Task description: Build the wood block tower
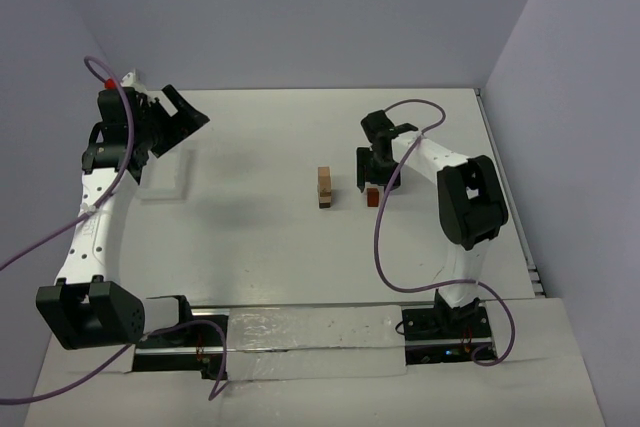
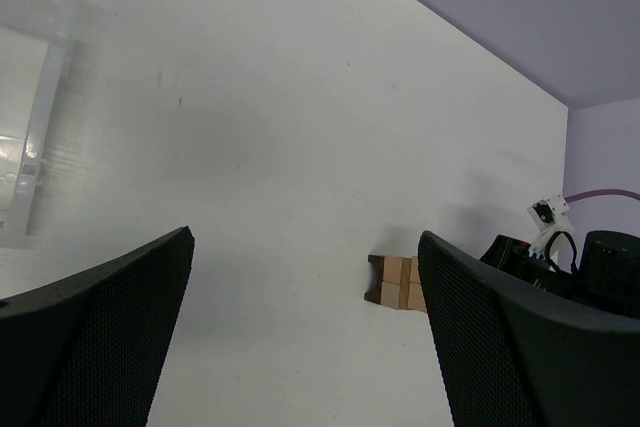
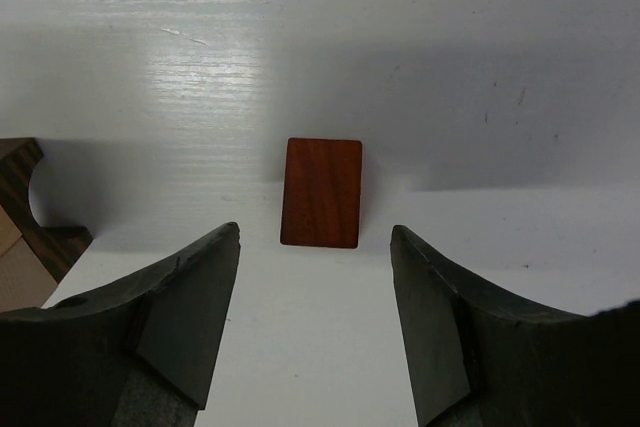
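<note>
Small block stack [image 1: 325, 187], tan cubes with darker pieces, sits in the middle of the table [image 1: 260, 247]; a loose red-brown block [image 3: 321, 192] lies flat just to its right, not touching it. Right gripper [image 3: 316, 259] hangs directly over that block, jaws about half apart on either side, gripping nothing. Left gripper [image 1: 178, 119] is far left above a clear tray [image 1: 165, 182], jaws spread wide, empty.

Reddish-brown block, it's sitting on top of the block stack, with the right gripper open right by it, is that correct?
Not quite. The reddish-brown block lies flat on the table, apart from the block stack, not on top of it. The right wrist view shows this most clearly. The rest holds: the right gripper is open right by it.
</note>
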Tool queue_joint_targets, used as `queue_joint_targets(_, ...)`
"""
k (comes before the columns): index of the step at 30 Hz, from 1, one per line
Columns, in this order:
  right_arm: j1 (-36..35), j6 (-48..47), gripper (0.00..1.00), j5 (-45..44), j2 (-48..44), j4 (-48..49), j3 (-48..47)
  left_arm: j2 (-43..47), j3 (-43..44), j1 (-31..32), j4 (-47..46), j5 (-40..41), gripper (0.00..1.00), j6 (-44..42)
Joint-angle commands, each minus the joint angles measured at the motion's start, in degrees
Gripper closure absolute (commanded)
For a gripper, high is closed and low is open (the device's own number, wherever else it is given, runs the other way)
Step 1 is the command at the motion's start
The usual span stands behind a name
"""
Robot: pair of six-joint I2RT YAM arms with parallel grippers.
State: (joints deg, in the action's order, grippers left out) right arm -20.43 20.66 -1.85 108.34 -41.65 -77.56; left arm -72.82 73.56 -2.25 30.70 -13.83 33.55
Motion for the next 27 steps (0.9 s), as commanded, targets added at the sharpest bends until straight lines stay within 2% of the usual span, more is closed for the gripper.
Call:
queue_joint_targets(1,0.30,1.00,0.32,0.13,1.34,-0.49,-0.62,0.17,0.97,-0.61,-0.86,-1.37,0.01,0.68)
queue_joint_targets(10,0.41,1.17,0.37,0.85,0.97,-0.21,0.30,0.20,0.30,-0.91,-1.31,-1.86,0.01,0.81)
queue_joint_targets(19,0.62,1.28,0.49,1.00,0.61,0.49,1.21,0.43,-0.17,-1.09,-1.69,-2.40,0.01,0.99)
queue_joint_targets(23,1.02,1.13,0.64,0.70,-0.50,0.71,2.36,0.84,-0.48,-1.18,-1.98,-2.34,0.01,1.07)
queue_joint_targets(27,1.82,0.14,0.89,1.28,-4.52,0.05,2.43,1.45,-1.19,-1.26,-2.15,-2.13,0.01,0.86)
